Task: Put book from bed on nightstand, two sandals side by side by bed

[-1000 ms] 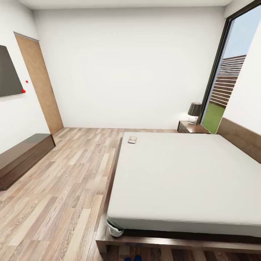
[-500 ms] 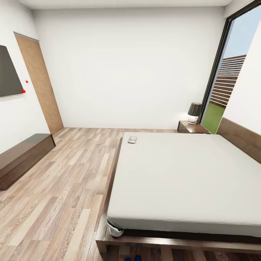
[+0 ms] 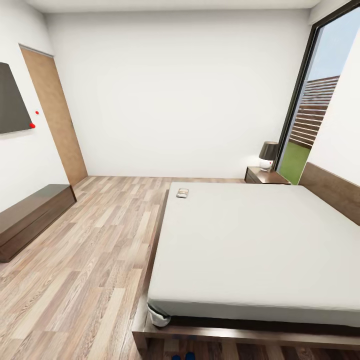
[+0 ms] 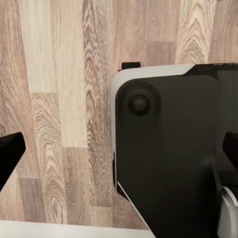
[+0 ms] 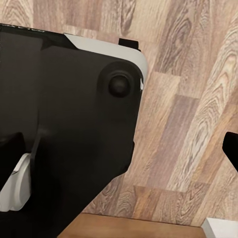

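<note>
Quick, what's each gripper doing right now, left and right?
Left gripper: open, holding nothing, over the wood floor.
Right gripper: open, holding nothing, over the floor.

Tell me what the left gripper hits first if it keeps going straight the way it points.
Most likely the wood-plank floor: the left gripper points down at it, fingers wide apart. The robot's own black-and-white base lies partly in that line too, and depth is unclear.

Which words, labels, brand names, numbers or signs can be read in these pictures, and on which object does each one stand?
No text can be read in these pictures.
Book on the bed: the cover is too small and blurred to tell whether it bears any words.
Dark screen on the wall: blank, no brand visible.
Lamp on the nightstand: no label visible.
Both wrist views: wooden floor and the robot's dark base, no markings.
</note>
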